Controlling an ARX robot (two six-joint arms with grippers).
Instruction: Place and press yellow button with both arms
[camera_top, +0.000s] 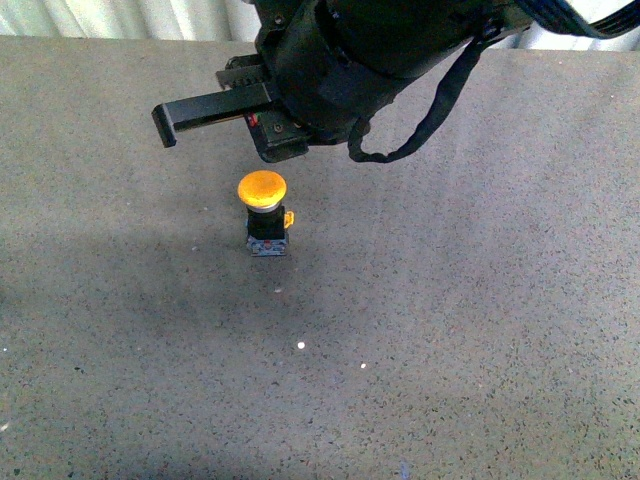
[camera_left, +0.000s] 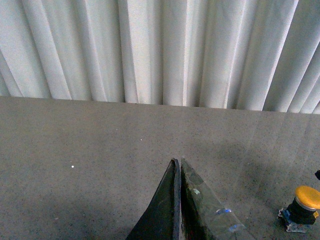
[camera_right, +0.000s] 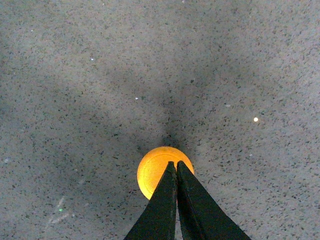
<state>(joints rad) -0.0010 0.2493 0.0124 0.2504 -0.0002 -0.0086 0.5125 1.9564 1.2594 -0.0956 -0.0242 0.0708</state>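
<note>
Yellow button (camera_top: 262, 205) stood upright on the table (camera_top: 480, 380), bare surface all round (widest at 6 o'clock). Right gripper (camera_top: 165, 125), fingers pressed together, hung at its 11 o'clock, holding nothing. Left gripper (camera_left: 177, 161) was likewise closed, empty.

Front view: the button (camera_top: 264, 213) stands upright on the table (camera_top: 480, 330), just left of frame centre. My right gripper (camera_top: 165, 124) hangs upper left of it, higher in frame and apart from it, and my right arm (camera_top: 400, 50) comes in from the upper right. Right wrist view: the button is at bottom centre, with my fingertips overlapping it. Left wrist view: my left gripper (camera_left: 177, 162) is at bottom centre and the button is in the lower right corner, well apart. A curtain (camera_left: 160, 50) runs across the top, behind the table.
</note>
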